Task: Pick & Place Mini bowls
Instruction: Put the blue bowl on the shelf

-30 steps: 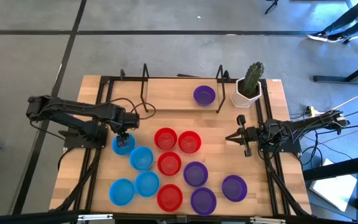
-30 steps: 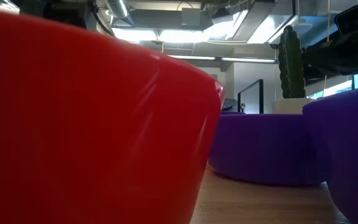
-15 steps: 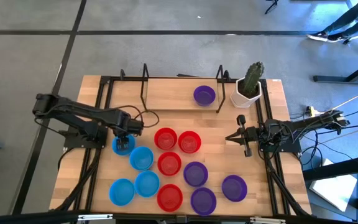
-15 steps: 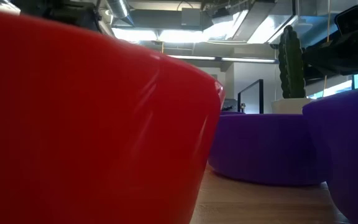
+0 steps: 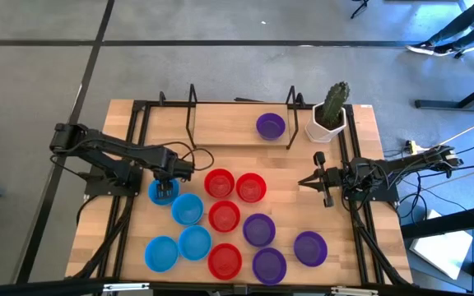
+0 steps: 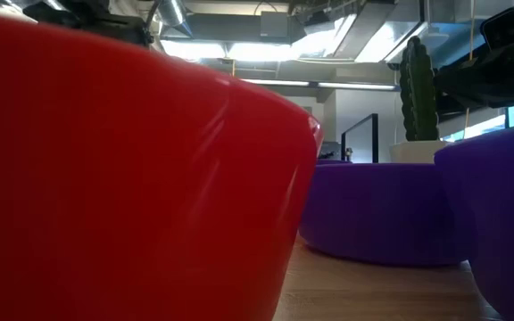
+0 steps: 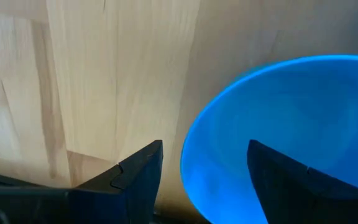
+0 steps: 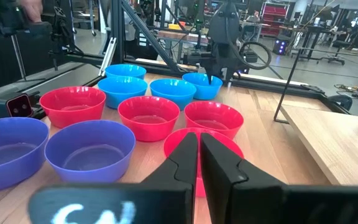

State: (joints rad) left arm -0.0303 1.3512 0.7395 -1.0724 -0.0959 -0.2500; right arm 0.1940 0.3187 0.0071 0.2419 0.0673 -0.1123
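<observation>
Compared with one second earlier, the left arm is seen drawn further in over the table, and the left gripper [image 5: 164, 188] is now lowered onto the rim of the blue mini bowl [image 5: 162, 192] at the left of the cluster, its fingers [image 7: 132, 177] spread either side of the rim, one inside and one outside. The bowl is noted as round, shallow, plain blue and upright on the wooden table [image 5: 229, 123], just beside a second blue bowl [image 5: 188, 209]. The right gripper [image 5: 319, 182] is held at the table's right side, its fingers nearly closed on nothing.

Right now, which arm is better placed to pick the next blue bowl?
Left. The left gripper is open, its fingers straddling the rim of a blue bowl. The right gripper is shut, off by the table's right side.
</observation>
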